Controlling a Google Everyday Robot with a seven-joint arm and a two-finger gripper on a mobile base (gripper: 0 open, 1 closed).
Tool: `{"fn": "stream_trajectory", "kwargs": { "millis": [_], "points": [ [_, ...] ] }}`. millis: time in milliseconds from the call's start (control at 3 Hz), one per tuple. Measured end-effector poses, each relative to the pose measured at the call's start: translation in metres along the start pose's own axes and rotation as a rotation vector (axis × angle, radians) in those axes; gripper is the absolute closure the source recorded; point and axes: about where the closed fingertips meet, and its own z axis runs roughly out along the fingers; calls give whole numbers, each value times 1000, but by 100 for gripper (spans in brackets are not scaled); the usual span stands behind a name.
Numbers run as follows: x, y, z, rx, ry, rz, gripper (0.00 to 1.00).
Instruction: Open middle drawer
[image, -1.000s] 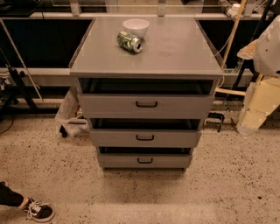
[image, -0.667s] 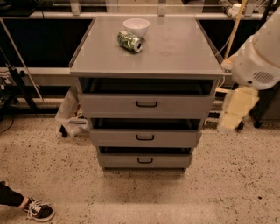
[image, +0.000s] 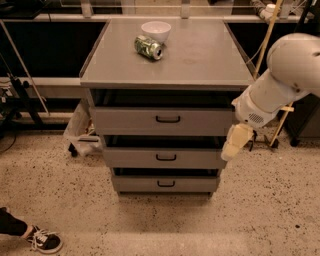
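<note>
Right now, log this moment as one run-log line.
gripper: hangs at cabinet right side, beside middle drawer | handle: untouched | cabinet top: white bowl, green can lying on side

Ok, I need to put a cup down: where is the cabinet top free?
The cabinet top is bare along its front edge and right of the can and bowl; those crowd the back middle. The gripper hangs by the right end of the middle drawer.

A speckled beige floor (image: 150, 227) is spreading across the lower frame, dark shelving (image: 47, 50) is lining the top, and the tool (image: 235, 143) is hanging at right centre.
</note>
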Motion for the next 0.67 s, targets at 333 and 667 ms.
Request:
{"fn": "stream_trajectory", "kwargs": {
  "millis": [333,667],
  "points": [
    [39,3,62,-78,39,61,0],
    [39,3,62,-78,39,61,0]
  ]
}}
